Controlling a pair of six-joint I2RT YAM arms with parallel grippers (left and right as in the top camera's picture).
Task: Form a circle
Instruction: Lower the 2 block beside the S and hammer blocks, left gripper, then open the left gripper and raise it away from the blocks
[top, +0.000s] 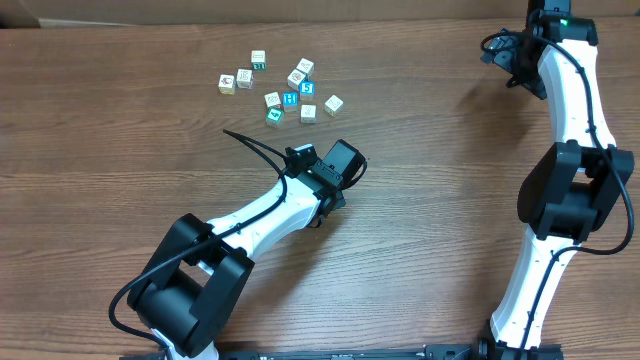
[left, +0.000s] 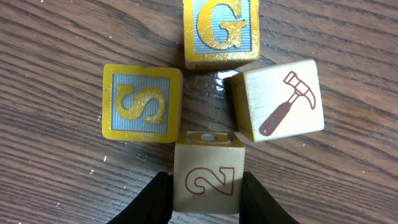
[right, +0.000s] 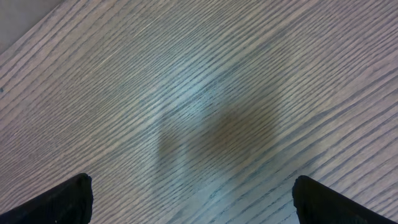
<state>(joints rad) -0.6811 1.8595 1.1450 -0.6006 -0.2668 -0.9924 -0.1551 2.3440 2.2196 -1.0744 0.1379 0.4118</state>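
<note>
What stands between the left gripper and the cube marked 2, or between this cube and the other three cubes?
Nothing visible. The left gripper holds the 2 cube, which sits beside the S cube and hammer cube; only bare table lies between it and the G cube.

Roughly 11 small alphabet cubes (top: 289, 99) lie scattered near each other on the wooden table (top: 430, 200)

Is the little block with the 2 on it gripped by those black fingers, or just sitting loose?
Gripped: both fingers of the left gripper sit flush against the sides of the 2 block.
</note>
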